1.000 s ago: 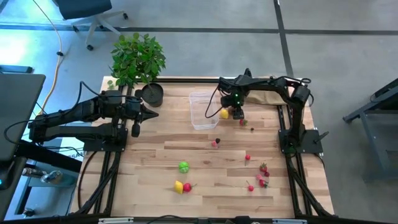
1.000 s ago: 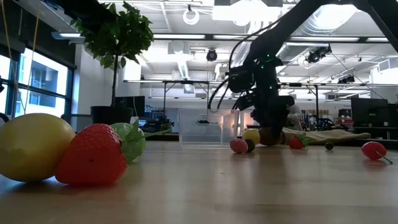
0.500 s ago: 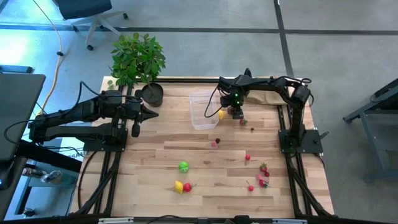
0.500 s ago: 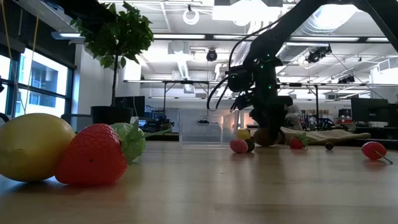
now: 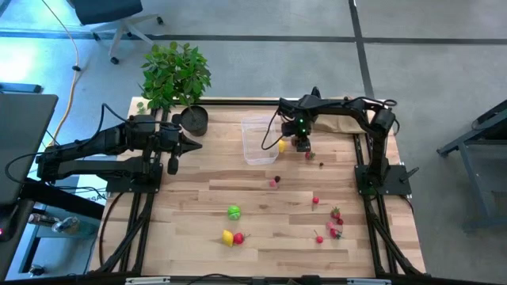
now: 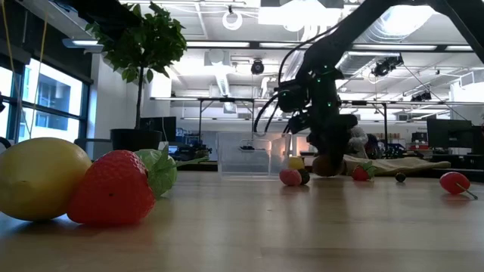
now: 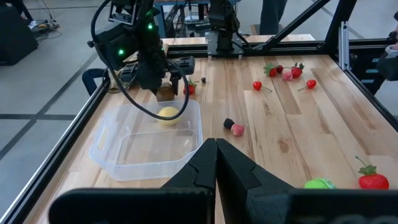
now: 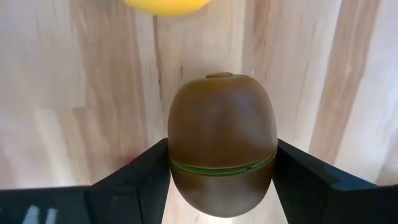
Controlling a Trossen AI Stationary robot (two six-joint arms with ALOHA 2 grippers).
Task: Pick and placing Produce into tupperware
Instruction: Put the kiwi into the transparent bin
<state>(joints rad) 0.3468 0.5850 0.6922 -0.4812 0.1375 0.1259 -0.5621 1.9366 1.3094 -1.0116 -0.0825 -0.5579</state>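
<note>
My right gripper (image 5: 302, 145) stands just right of the clear tupperware tub (image 5: 258, 140), fingers down, shut on a brown kiwi (image 8: 222, 146). A yellow lemon (image 5: 283, 146) lies on the table between the kiwi and the tub's right wall; it also shows in the right wrist view (image 8: 166, 5). More produce lies on the table: a small strawberry (image 5: 309, 155), a pink berry (image 5: 274, 181), a green round fruit (image 5: 234, 211), a lemon with a strawberry (image 5: 230, 237), and red berries (image 5: 334, 218). My left gripper (image 5: 194, 145) is shut and empty, left of the tub. My right gripper pinches the kiwi between its two fingers, one on each side of its lower half (image 8: 177, 177), beside the green seam. The fingers (image 8: 298, 177) come from above, pointing down. In the low view the kiwi (image 6: 325, 165) sits at table level; whether it is clear of the wood I cannot tell.
A black pot (image 5: 194, 119) with a leafy plant (image 5: 174, 75) stands at the far left. A tan paper bag (image 5: 341, 124) lies behind the right gripper at the far edge. Bare wood lies between the tub and the near produce.
The yellow lemon has rolled a little toward the tub. My right gripper has stayed over the kiwi.
</note>
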